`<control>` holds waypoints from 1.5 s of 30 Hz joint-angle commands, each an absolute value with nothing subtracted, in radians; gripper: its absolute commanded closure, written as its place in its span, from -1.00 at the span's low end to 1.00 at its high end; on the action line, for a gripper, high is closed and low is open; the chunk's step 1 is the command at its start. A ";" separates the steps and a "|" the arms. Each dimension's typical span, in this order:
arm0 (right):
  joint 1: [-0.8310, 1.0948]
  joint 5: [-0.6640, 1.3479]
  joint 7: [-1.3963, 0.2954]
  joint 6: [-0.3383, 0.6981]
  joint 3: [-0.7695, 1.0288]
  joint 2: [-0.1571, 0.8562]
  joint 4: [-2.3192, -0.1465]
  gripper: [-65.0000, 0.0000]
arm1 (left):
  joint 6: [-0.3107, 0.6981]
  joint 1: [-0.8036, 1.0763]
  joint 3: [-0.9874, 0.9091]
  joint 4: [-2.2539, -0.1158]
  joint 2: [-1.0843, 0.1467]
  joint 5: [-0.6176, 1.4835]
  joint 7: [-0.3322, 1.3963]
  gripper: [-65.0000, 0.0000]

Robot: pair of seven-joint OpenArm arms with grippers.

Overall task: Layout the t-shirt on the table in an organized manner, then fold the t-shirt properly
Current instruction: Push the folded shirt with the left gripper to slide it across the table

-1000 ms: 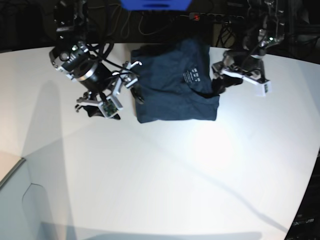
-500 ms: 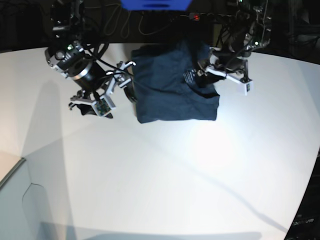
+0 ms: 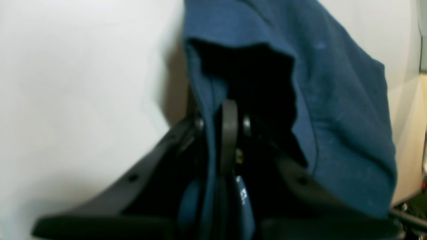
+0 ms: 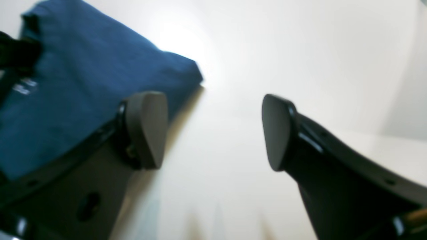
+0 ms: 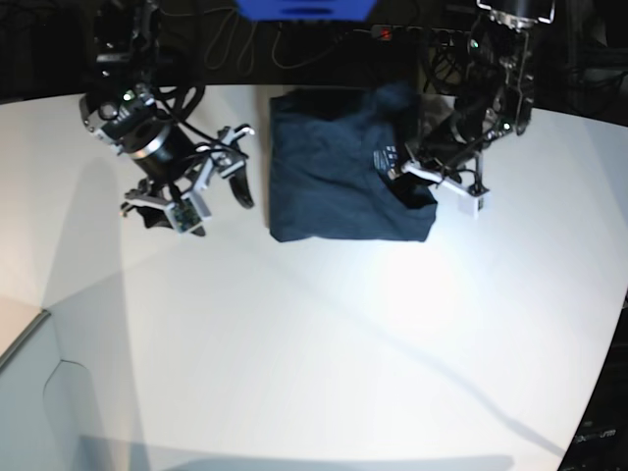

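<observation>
Base view: your t-shirt (image 5: pixel 339 177) lies folded near the table's (image 5: pixel 324 334) far edge | left pincer (image 3: pixel 230 123) pinches its cloth | right pincer (image 4: pixel 213 130) spread beside it.

Base looks down from above; wrist views sit close — all share the t-shirt (image 5: pixel 339 167).

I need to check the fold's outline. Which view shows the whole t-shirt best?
The base view: the t-shirt lies whole on the table. The left wrist shows pinched cloth, the right wrist one corner.
</observation>
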State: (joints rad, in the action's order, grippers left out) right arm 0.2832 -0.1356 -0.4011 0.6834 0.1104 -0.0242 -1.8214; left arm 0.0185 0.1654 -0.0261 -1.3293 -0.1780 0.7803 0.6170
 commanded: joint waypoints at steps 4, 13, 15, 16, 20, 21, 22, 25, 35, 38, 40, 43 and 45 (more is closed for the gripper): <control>0.263 -0.119 -0.377 0.698 0.133 -0.024 -1.837 -0.35 | -0.002 0.068 -0.024 -1.317 -0.183 0.757 0.719 1.00; 0.236 -0.117 -0.378 0.698 0.263 -0.027 -1.836 -0.35 | -0.001 -0.232 0.277 -1.182 -0.176 0.576 0.750 1.00; 0.229 -0.117 -0.378 0.698 0.300 -0.027 -1.836 -0.35 | -0.001 -0.317 0.383 -1.127 -0.170 0.575 0.746 1.00; 0.226 -0.117 -0.378 0.698 0.320 -0.027 -1.834 -0.35 | -0.001 -0.352 0.429 -1.104 -0.157 0.576 0.740 1.00; 0.226 -0.114 -0.378 0.698 0.387 -0.028 -1.834 -0.35 | 0.002 -0.476 0.645 -0.993 -0.111 0.567 0.633 1.00; 0.228 -0.114 -0.378 0.698 0.406 -0.028 -1.834 -0.35 | 0.018 -0.507 0.711 -0.963 -0.102 0.567 0.596 1.00; 0.228 -0.114 -0.378 0.698 0.427 -0.028 -1.834 -0.35 | 0.058 -0.536 0.779 -0.931 -0.088 0.565 0.555 1.00; 0.231 -0.114 -0.378 0.698 0.479 -0.028 -1.834 -0.35 | 0.219 -0.608 0.943 -0.843 -0.051 0.565 0.444 1.00; 0.232 -0.114 -0.378 0.698 0.605 -0.085 -1.837 -0.35 | 0.358 -0.720 1.153 -0.608 0.090 0.542 0.308 0.99; 0.245 -0.114 -0.378 0.698 0.604 -0.085 -1.837 -0.35 | 0.355 -0.725 1.148 -0.610 0.105 0.472 0.311 0.78; 0.248 -0.114 -0.378 0.698 0.598 -0.087 -1.842 -0.35 | 0.354 -0.725 1.148 -0.611 0.107 0.441 0.312 0.49; 0.246 -0.114 -0.378 0.698 0.604 -0.104 -1.842 -0.35 | 0.358 -0.737 1.147 -0.611 0.107 0.441 0.312 0.04; 0.246 -0.116 -0.378 0.698 0.604 -0.104 -1.844 -0.34 | 0.360 -0.746 1.121 -0.615 0.105 0.441 0.312 -0.09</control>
